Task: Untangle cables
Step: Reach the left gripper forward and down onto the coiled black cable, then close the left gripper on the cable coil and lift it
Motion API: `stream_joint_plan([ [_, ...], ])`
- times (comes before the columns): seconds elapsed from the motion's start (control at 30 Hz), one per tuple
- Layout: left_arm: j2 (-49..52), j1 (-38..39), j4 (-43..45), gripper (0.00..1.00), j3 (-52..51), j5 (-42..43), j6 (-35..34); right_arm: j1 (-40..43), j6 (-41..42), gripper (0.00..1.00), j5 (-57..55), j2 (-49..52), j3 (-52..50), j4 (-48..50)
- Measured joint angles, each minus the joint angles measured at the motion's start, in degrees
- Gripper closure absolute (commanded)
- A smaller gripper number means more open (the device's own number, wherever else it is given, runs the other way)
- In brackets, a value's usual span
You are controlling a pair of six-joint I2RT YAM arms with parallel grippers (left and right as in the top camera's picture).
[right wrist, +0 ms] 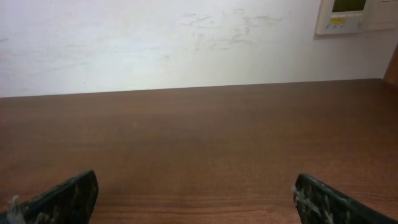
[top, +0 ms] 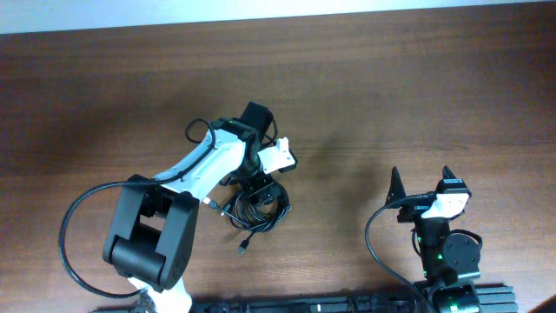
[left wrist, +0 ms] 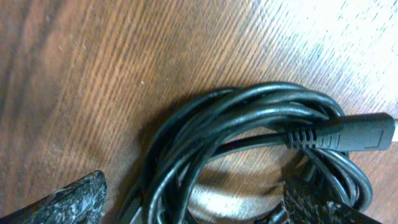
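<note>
You get no readable writing: the wall panel [right wrist: 343, 15] is too small to make out. Your left gripper [left wrist: 205, 199] is spread wide, straddling the cables [left wrist: 249, 118], a looped bundle mid-table with one plug [left wrist: 367, 134] lying across it. Your right gripper [right wrist: 196, 199] is released too, near the table's [top: 391, 87] near-right edge, well apart. Open wood stretches far and right of the bundle.

text: none readable | wall panel [right wrist: 348, 15]: markings too small to read
</note>
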State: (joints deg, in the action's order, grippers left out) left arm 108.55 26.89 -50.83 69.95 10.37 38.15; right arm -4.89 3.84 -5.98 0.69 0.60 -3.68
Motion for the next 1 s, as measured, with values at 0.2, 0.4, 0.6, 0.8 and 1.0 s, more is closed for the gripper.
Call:
stream_joint_plan([
  [0.2, 0.0, 0.0, 1.14, 0.39, -1.51, 0.13, 0.39, 0.0, 0.02, 0.01, 0.02, 0.0, 0.0, 0.0],
  [0.4, 0.0, -0.02, 1.84, 0.71, -1.62, 0.13, 0.66, 0.0, 0.0, 0.01, 0.0, 0.0, 0.0, 0.0],
  [0.6, 0.0, 0.0, 1.88, 1.0, -1.64, 0.15, 0.52, 0.0, 0.0, 0.01, 0.0, 0.0, 0.0, 0.0],
  [0.8, 0.0, -0.02, 1.97, 1.0, -1.64, 0.11, 0.68, 0.0, 0.02, 0.01, 0.0, 0.0, 0.0, 0.0],
  [1.0, 0.0, -0.02, 1.95, 1.0, -1.62, 0.04, 0.44, 0.0, 0.0, 0.01, 0.0, 0.0, 0.0, 0.0],
])
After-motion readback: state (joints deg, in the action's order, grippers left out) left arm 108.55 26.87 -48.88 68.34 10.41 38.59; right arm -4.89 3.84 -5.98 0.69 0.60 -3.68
